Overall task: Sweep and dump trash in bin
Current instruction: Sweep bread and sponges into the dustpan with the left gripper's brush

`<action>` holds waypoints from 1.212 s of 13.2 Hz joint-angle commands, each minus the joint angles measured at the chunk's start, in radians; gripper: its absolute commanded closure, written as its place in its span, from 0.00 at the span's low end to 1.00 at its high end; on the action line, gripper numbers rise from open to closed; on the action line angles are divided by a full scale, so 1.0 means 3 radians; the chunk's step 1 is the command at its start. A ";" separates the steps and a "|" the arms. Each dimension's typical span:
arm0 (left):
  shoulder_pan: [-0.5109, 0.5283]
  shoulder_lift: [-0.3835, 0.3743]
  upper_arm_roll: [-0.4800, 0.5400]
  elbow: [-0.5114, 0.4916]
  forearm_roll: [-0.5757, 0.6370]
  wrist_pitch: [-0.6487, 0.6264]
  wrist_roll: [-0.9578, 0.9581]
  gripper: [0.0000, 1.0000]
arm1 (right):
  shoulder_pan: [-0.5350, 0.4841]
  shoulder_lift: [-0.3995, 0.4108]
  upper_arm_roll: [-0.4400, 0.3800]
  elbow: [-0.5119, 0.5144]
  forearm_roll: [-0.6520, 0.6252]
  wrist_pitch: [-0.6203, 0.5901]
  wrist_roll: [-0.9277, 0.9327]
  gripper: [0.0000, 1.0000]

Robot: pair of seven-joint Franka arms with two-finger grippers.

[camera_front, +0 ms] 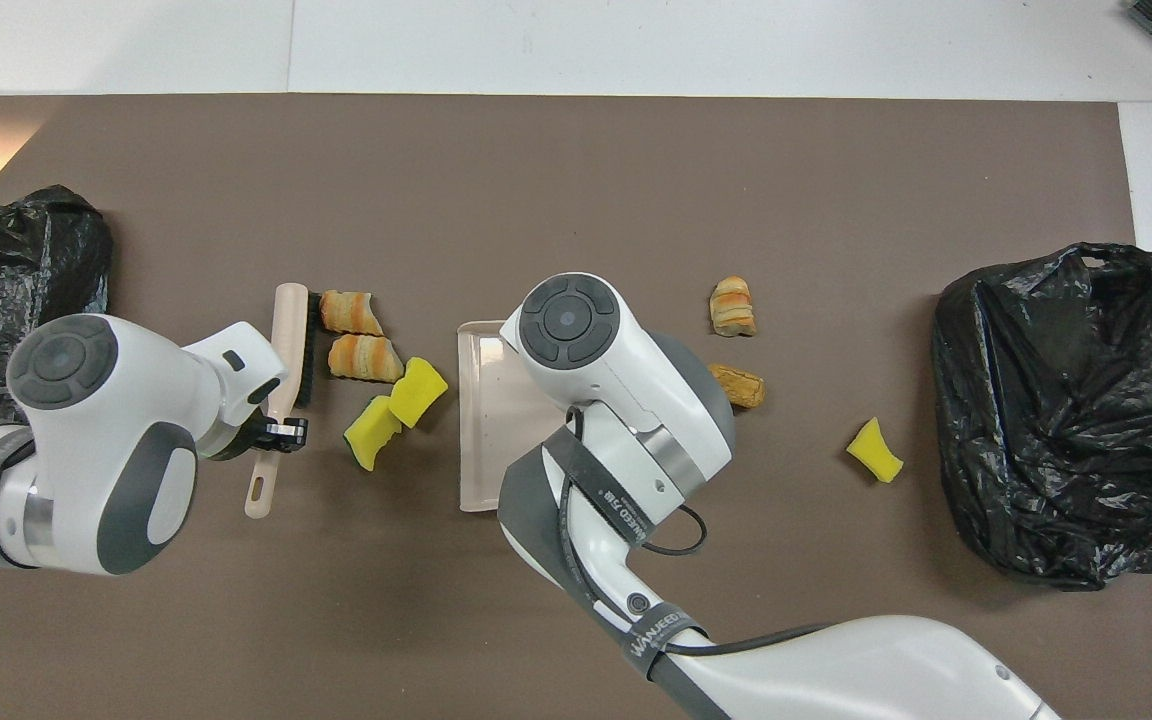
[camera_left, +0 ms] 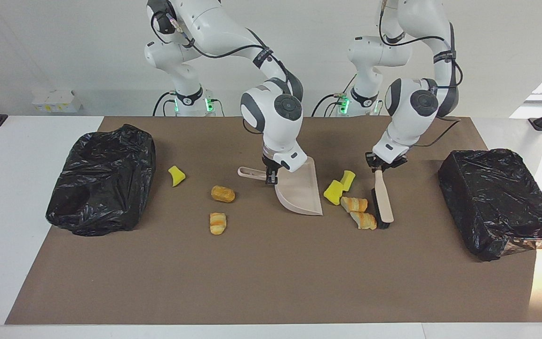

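Two black-bagged bins (camera_left: 101, 179) (camera_left: 499, 200) flank the worktop (camera_left: 271, 282). The right hand (camera_left: 271, 175) grips the dustpan (camera_left: 301, 190) handle, mouth toward the four-piece trash cluster (camera_left: 351, 202) at its 3 o'clock; the left hand (camera_left: 379, 165) clamps the brush (camera_left: 383, 200) just past it, ready to push. Three pieces (camera_left: 219, 205) lie at the pan's 9 o'clock.

You get one high camera facing the robots across the table (camera_left: 271, 282) and one steeply overhead; both cover the same brown tabletop.

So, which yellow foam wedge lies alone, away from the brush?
The yellow wedge beside the black bag at the right arm's end; the other two touch each other between dustpan and brush.
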 commanded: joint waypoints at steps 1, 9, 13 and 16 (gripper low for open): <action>-0.0254 0.0071 0.0025 -0.0110 0.0021 0.0256 -0.0157 1.00 | -0.0017 -0.0040 0.0019 -0.0080 0.0052 0.0068 0.0055 1.00; -0.1282 0.0015 0.0005 -0.0074 -0.0455 0.0303 -0.0587 1.00 | -0.0012 -0.0045 0.0019 -0.0075 0.0052 0.0047 0.0076 1.00; -0.1319 0.0016 0.0015 0.0059 -0.0522 0.0216 -0.0592 1.00 | -0.0012 -0.0050 0.0019 -0.0075 0.0052 0.0042 0.0076 1.00; -0.1085 -0.0066 0.0076 0.0343 -0.0516 -0.0410 -0.0515 1.00 | -0.0017 -0.0045 0.0019 -0.0075 0.0052 0.0037 0.0081 1.00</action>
